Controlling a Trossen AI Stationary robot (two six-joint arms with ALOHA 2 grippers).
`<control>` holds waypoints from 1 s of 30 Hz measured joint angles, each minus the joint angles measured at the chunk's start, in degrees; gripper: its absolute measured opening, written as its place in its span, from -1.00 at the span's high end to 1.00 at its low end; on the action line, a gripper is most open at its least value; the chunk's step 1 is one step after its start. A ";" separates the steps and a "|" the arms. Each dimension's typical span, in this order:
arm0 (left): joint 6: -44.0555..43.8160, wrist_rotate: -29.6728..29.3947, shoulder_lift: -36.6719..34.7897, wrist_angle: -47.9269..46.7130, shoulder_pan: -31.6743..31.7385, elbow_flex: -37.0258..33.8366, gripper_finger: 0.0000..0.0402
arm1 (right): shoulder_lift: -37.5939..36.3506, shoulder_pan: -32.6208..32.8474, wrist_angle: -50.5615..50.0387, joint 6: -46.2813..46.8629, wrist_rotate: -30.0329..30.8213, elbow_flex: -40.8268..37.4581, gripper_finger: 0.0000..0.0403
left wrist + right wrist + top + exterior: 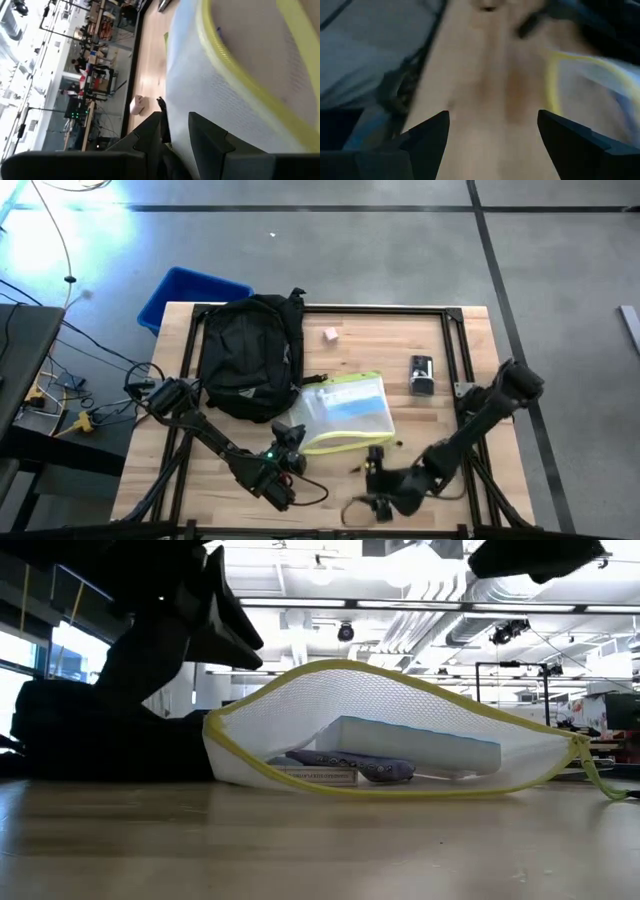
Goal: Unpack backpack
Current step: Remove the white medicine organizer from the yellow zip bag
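Left fingers [175, 137] hover over mesh pouch [345, 412] beside backpack [250, 355] (right fingers [492, 137] spread)

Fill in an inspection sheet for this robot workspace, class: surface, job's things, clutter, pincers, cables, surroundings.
Surface: wooden table in a black frame, bare at its right back.
Job's things: black backpack lies at the left back; clear pouch with yellow edge lies beside it, holding a pale flat box and smaller items.
Clutter: small pink block; small black device.
Pincers: left pincer is slightly open, empty, above the pouch's near left edge; right pincer is open, empty, near the pouch's front edge.
Cables: loose wires off the table's left side.
Surroundings: blue bin on the floor behind the backpack; grey floor.
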 joint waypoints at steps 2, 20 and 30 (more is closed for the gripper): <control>0.00 -0.57 0.00 0.02 0.38 0.02 0.59 | 2.41 -1.00 2.09 -3.14 0.25 0.30 -0.43; -1.01 -0.23 0.00 1.73 0.71 0.02 0.59 | 8.75 -20.92 -26.87 -18.72 7.49 10.33 -0.43; -1.46 1.28 -0.02 1.84 0.49 0.04 0.59 | 9.02 -23.90 -24.74 -26.10 10.79 8.00 -0.43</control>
